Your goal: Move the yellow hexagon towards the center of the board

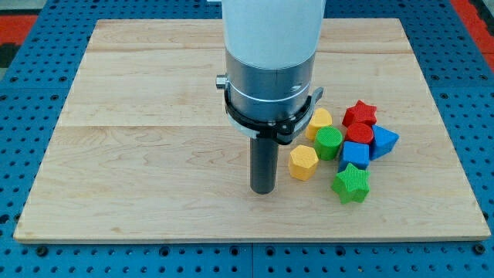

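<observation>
Where the rod ends: the tip (pixel 263 191) rests on the table (pixel 147 162), a little to the view's left of the yellow hexagon (pixel 303 163), with a narrow strip of wood showing between them.
Hand state: cannot be told; the arm ends in a single straight dark rod under a grey and white housing, and it holds no block.
Task block: the yellow hexagon lies right of the table's centre and toward the view's bottom, at the left edge of a cluster of blocks.
Nearest neighbour: a green block (pixel 329 143), rounded in outline, sits just up and to the right of the hexagon, touching it or nearly so.
Behind the arm: a second yellow block (pixel 319 120) is partly hidden by the housing; its shape cannot be made out.
Cluster top: a red star (pixel 360 114), with another red block (pixel 359 133) directly below it.
Cluster right: a blue block (pixel 384 142) at the far right, and another blue block (pixel 353 154) between the green block and it.
Cluster bottom: a green star (pixel 351 184), just below the inner blue block.
Surround: a blue perforated surface (pixel 31 85) frames the wooden table on all sides.
</observation>
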